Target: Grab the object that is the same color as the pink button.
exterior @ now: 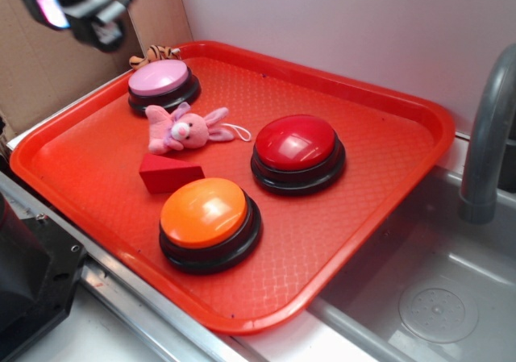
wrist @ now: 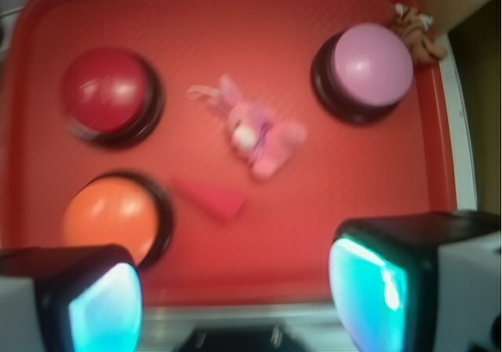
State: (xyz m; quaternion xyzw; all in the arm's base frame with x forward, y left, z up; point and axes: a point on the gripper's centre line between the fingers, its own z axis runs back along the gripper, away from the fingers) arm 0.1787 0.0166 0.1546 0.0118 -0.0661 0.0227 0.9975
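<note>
1. Hanging at the top left corner of the exterior view, the gripper [exterior: 85,11] sits high above the tray's far-left edge, well apart from everything on it; in the wrist view its two fingers [wrist: 90,297] stand spread wide at the bottom corners with nothing between them.
2. Next comes the red tray [exterior: 387,104], which fills most of the frame and carries all three buttons, the toy and the block.
3. The pink button [exterior: 164,84] sits in the tray's far-left corner, with a small striped orange toy [exterior: 153,54] lying just behind it at the tray rim.
4. The pink bunny [exterior: 187,128] lies on the tray floor just in front of the pink button, ears pointing right, its thin white loop trailing toward the red button.
5. A red wedge block [exterior: 169,173] rests just in front of the bunny, near the orange button [exterior: 208,221] at the tray's front.
6. The red button [exterior: 297,151] stands right of the bunny, near the tray's middle.
7. Farthest right, a grey faucet [exterior: 488,136] rises over a metal sink [exterior: 435,297] beside the tray.
</note>
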